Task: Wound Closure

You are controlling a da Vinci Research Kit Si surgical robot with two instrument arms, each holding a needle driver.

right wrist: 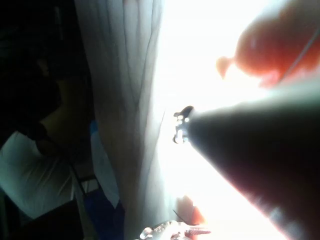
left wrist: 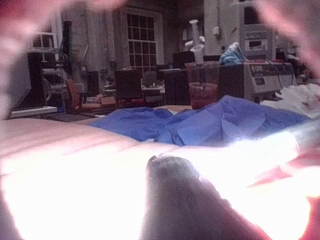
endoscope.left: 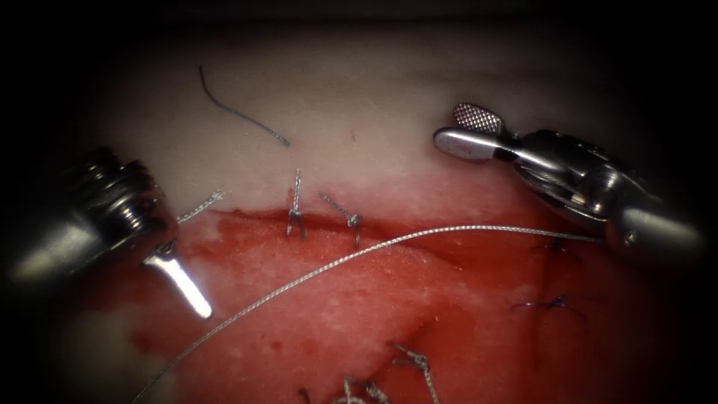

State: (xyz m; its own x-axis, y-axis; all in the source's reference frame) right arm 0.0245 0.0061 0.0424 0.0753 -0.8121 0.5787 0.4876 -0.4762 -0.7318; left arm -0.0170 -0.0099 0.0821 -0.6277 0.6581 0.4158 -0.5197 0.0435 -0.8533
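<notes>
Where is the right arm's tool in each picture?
Endoscope view: the right tool comes in from the right, jaws open, holding nothing.
Right wrist view: its dark shaft ends in a small shiny tip.
Shared landmark: the tissue beyond it.

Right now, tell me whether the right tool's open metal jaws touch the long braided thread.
Apart: endoscope view shows right tool over pale tissue, thread passing below.
</notes>
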